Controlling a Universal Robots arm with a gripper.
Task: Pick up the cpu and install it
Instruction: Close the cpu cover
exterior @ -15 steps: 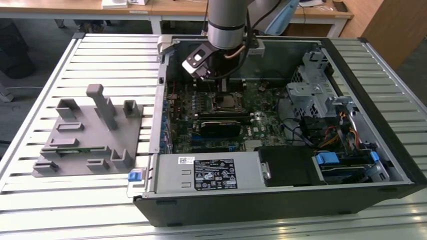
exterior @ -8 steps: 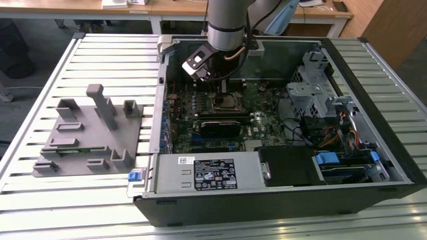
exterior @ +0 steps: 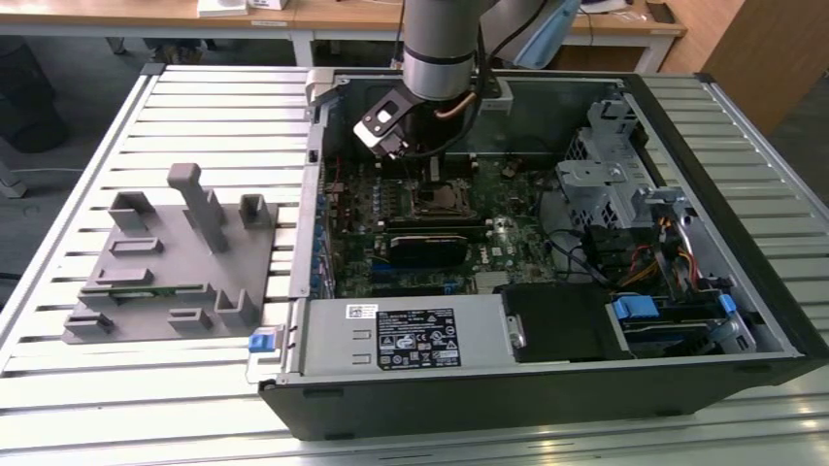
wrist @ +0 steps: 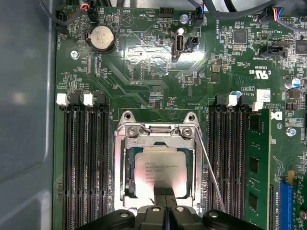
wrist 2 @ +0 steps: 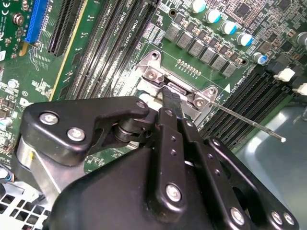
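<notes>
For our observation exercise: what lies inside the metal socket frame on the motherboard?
The cpu lies flat inside the socket frame, silvery top up. The end effector tip covers part of its edge; whatever is beneath the cpu is hidden.

Black fingers [wrist 2: 171, 99] over socket frame [wrist 2: 156, 72], green motherboard [wrist 2: 29, 76]

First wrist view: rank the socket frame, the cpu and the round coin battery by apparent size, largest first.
1. socket frame
2. cpu, lying inside that frame
3. coin battery, clearly the smallest
</notes>
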